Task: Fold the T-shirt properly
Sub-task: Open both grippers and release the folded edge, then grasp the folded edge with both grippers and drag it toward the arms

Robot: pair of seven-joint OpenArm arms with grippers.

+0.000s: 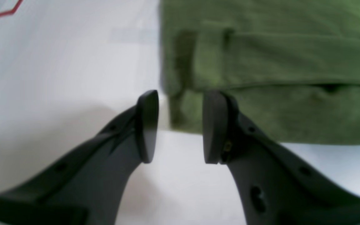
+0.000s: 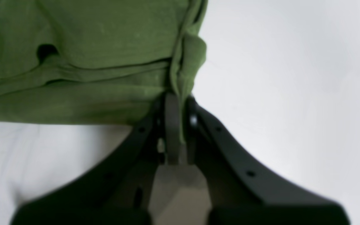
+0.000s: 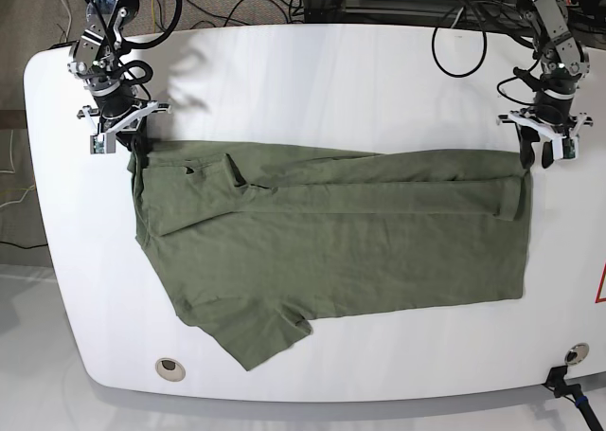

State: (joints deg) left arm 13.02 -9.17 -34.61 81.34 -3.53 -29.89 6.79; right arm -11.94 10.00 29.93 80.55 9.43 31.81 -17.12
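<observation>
Right gripper [image 3: 137,147]: seen at the table's far left corner in the base view; jaws closed on a bunched corner of the T-shirt, cloth pinched between the pads in the right wrist view [image 2: 180,125].
T-shirt [image 3: 322,232]: olive green, spread flat across the middle of the table, partly folded; far strip doubled over along the far edge, one sleeve left sticking out toward the near left edge. Folded layers and a hem ridge seen in the right wrist view [image 2: 83,56].
Table [image 3: 312,71]: white, rounded corners; round hole seen near the near left corner; cables seen along the far edge.
Left gripper [image 3: 542,156]: placed at the far right edge, at the shirt's far right corner; jaws apart, nothing pinched. In the left wrist view [image 1: 180,126] the shirt corner [image 1: 261,78] is seen just beyond the fingertips, no grip made.
Red marking [image 3: 600,284]: seen at the right edge of the table.
</observation>
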